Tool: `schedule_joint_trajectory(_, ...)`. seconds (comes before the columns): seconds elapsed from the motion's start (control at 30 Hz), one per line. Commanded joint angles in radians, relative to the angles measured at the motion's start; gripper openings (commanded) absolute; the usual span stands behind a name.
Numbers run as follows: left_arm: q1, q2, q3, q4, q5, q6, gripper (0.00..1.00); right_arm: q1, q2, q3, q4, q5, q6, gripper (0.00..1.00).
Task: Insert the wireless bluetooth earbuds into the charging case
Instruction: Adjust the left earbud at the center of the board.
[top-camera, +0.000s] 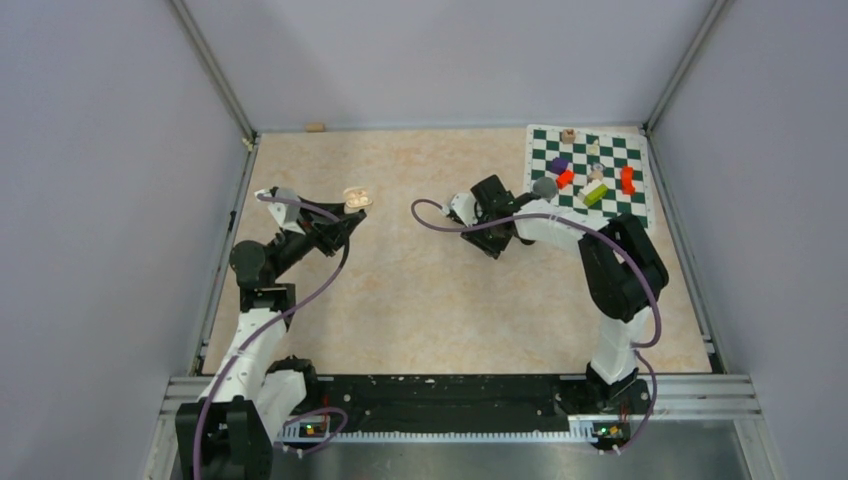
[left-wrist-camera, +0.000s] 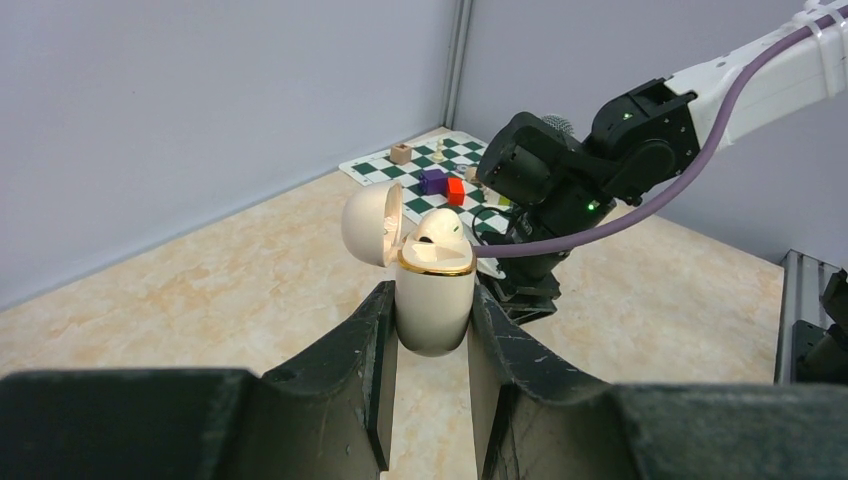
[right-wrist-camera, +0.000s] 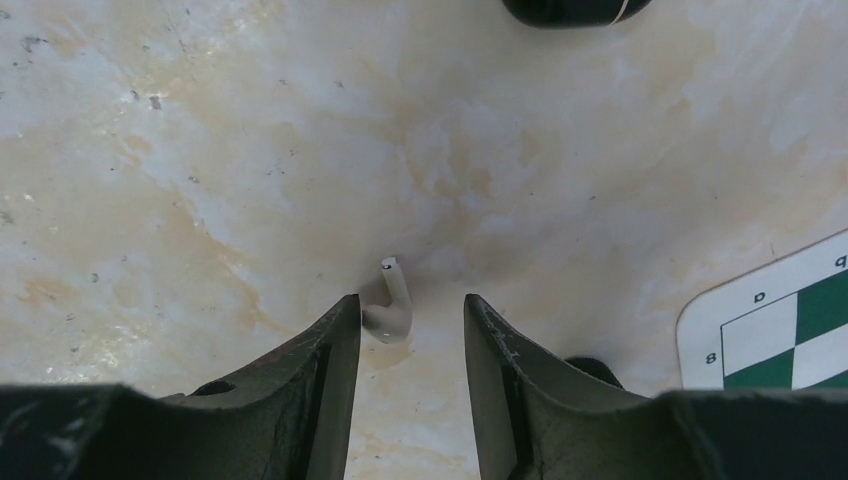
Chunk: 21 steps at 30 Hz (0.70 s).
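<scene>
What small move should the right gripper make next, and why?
Probably close the right gripper on the white earbud. Its jaws stand open, and the earbud lies on the table between them, nearer one side. The charging case, lid open, waits clamped in the left gripper.

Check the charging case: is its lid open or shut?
Open. The lid of the charging case is swung back, clear of its gold rim.

Left jaws clamped on charging case (left-wrist-camera: 434, 305) — lid open, whitish earbud (left-wrist-camera: 437, 229) inside, right arm (left-wrist-camera: 590, 170) beyond
</scene>
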Motion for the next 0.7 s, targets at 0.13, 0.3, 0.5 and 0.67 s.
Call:
schedule_joint_trajectory(0.13, 0.004, 0.011, -0.005, 0.06, -0.01, -0.021, 0.0, -0.027, 0.049, 0.079, -0.033, -0.108, 0.016, 0.43)
schedule_joint_trajectory(0.3, 0.003, 0.012, -0.004, 0.062, -0.01, -0.026, 0.0, -0.029, 0.076, 0.106, -0.091, -0.234, 0.013, 0.41)
schedule_joint_trajectory(0.5, 0.004, 0.006, -0.006, 0.065, -0.011, -0.026, 0.0, -0.027, 0.092, 0.119, -0.134, -0.329, -0.005, 0.35)
schedule_joint_trajectory(0.67, 0.004, 0.006, -0.007, 0.075, -0.012, -0.033, 0.0, -0.029, 0.086, 0.127, -0.159, -0.38, -0.015, 0.33)
